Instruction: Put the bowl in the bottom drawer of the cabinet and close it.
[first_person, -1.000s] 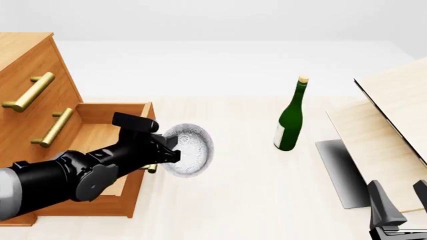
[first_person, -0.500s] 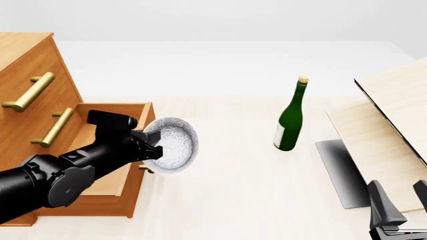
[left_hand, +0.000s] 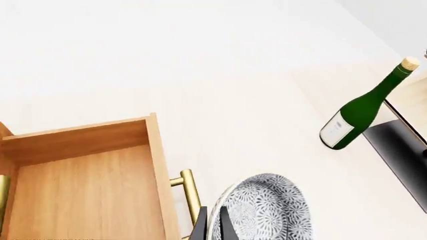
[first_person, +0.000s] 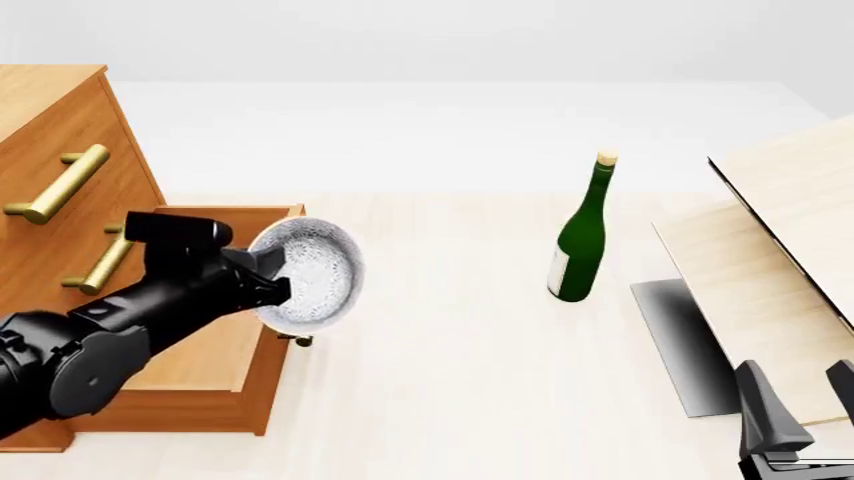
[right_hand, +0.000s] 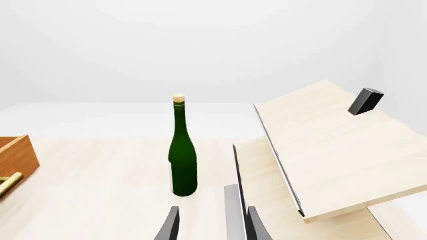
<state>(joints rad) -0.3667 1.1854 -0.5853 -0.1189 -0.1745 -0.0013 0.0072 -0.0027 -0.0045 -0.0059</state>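
Reaching forward, left jaws (first_person: 271, 282) pinching the bowl (first_person: 310, 274) rim, over the bottom drawer (first_person: 200, 340) front

I see the speckled silvery-white bowl (first_person: 310, 275) tipped on edge, clamped by its rim in my left tool (first_person: 271, 283), over the front edge of the bottom drawer (first_person: 200, 300), drawer pulled open from the orange-brown cabinet (first_person: 60, 170), brass bar handles

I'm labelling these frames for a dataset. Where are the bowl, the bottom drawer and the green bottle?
bowl (first_person: 314, 275): front view, on its speckled inner face.
bottom drawer (left_hand: 87, 195): left wrist view, on its bare wooden floor.
green bottle (first_person: 582, 245): front view, on the body above the label.
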